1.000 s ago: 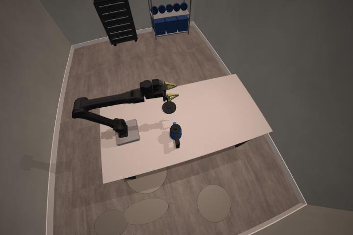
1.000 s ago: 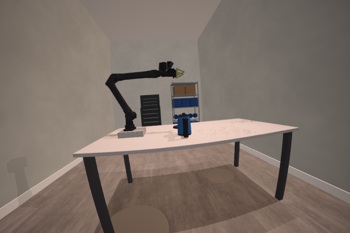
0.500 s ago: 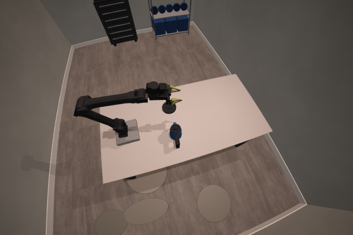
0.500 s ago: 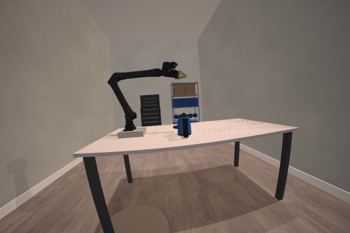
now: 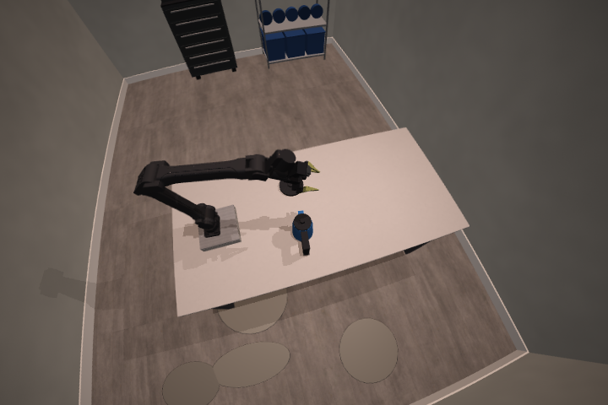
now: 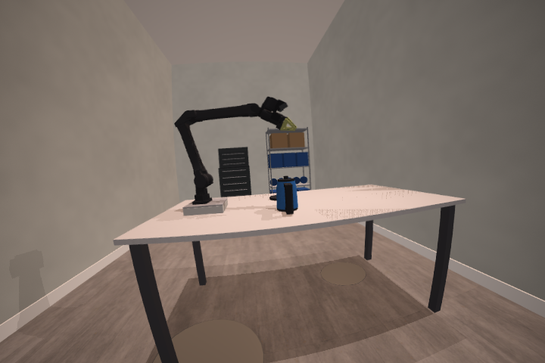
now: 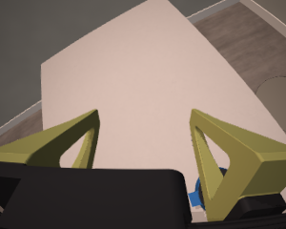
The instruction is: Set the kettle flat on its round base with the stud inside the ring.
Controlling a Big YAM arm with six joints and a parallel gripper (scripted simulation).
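Note:
The blue kettle with a black lid, knob and handle stands upright on the table, its handle bar toward the table's near edge. It also shows in the exterior view. The round black base lies flat on the table behind the kettle, partly hidden under my wrist. My gripper is open and empty, high above the table over the base, with yellow fingers. In the wrist view the fingers are spread apart over bare table, with a bit of blue by the right finger.
The arm's grey mount block sits at the table's left end. A black drawer cabinet and a metal shelf with blue items stand at the far wall. Round mats lie on the floor.

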